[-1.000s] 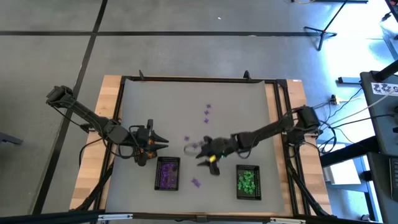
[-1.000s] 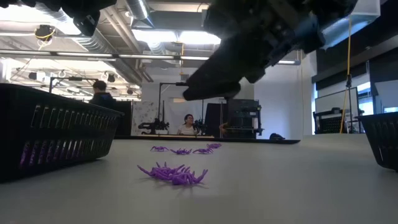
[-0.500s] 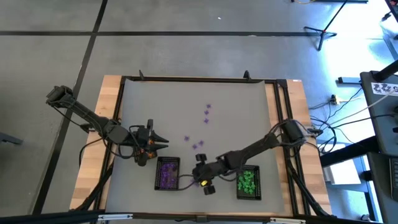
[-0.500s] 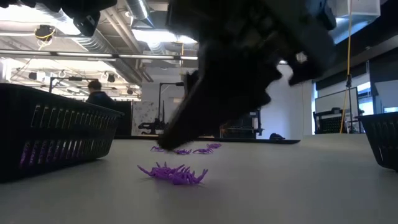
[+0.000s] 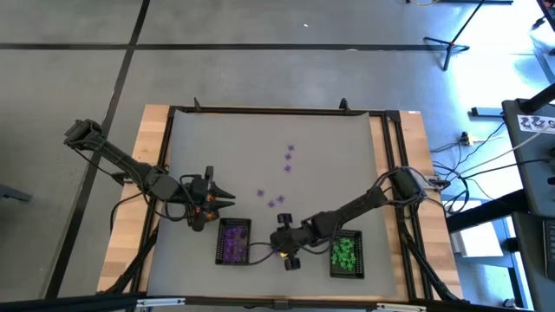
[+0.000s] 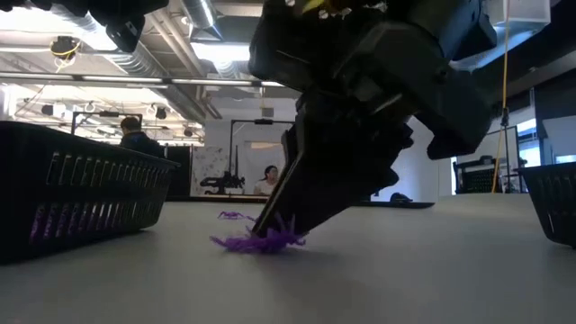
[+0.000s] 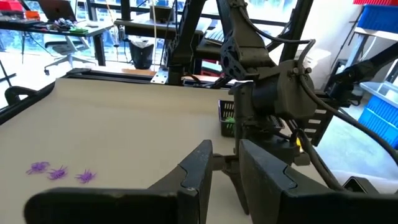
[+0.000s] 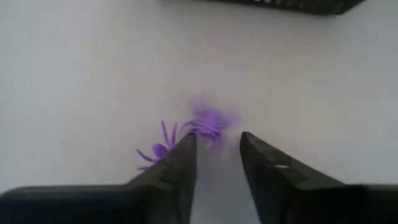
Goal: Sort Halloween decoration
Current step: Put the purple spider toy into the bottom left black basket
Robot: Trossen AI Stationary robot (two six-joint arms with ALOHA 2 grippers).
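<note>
Purple spider trinkets of the Halloween decoration lie loose on the grey table, a few mid-table (image 5: 277,202) and farther back (image 5: 289,156). One small purple cluster (image 8: 202,124) lies near the table's near edge, between the two trays. My right gripper (image 8: 217,140) slants down onto it, open, with a fingertip on either side (image 6: 270,236). My left gripper (image 5: 218,198) hovers open and empty above the table's left part, beside the purple tray. My right gripper comes at the purple cluster (image 6: 261,241) slanting down from the table's right. One fingertip (image 8: 183,152) lies against the spiders' legs on one side. The cluster rests on the table. Whether the other finger touches it, I cannot tell.
A black mesh tray with purple trinkets (image 5: 232,241) stands left of my right gripper, and one with green trinkets (image 5: 345,254) stands right of it. Both are close to the near edge. People and equipment show in the room beyond the far edge.
My right gripper has swung from mid-table toward the near edge and sunk, tipping its fingers steeply down onto the purple cluster. The cluster has been nudged a little and bunched together.
</note>
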